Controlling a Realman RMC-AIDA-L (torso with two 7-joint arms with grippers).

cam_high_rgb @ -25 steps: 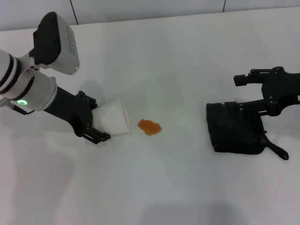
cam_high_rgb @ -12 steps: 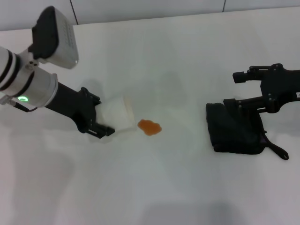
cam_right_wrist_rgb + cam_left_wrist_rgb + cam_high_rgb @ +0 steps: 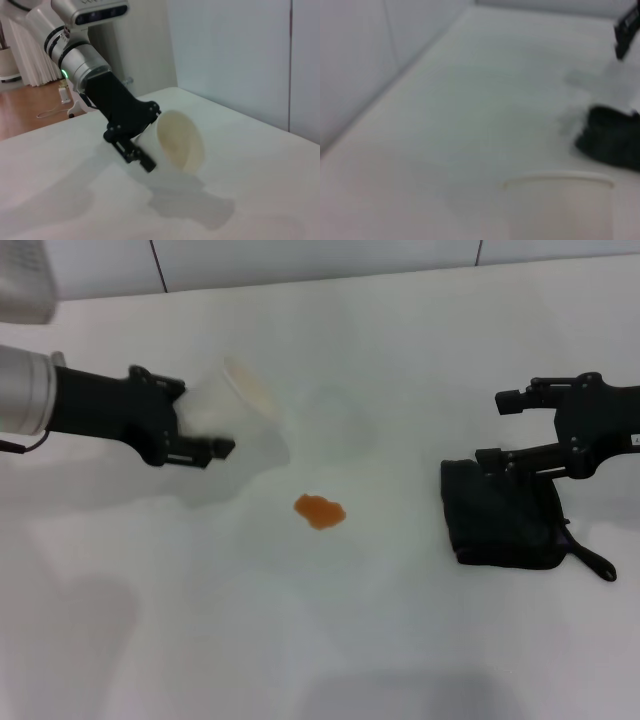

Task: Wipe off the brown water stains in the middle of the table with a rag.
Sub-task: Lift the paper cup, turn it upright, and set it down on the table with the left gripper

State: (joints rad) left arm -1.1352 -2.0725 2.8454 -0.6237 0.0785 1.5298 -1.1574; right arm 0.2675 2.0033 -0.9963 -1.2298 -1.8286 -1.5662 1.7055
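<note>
On the table (image 3: 330, 640), the stain (image 3: 319, 511) sits mid-surface, with the rag (image 3: 503, 512) well apart at its 3 o'clock. The right gripper (image 3: 510, 427), jaws spread, hangs over the rag's far edge. At the stain's 10 o'clock the left gripper (image 3: 205, 420) clamps a tilted cup (image 3: 240, 412) off the surface.

White panelled wall (image 3: 240, 60) with vertical seams runs along the bench's (image 3: 330, 640) far edge. Wooden floor (image 3: 25, 107) and pale curtain (image 3: 30, 60) visible beyond (right wrist view).
</note>
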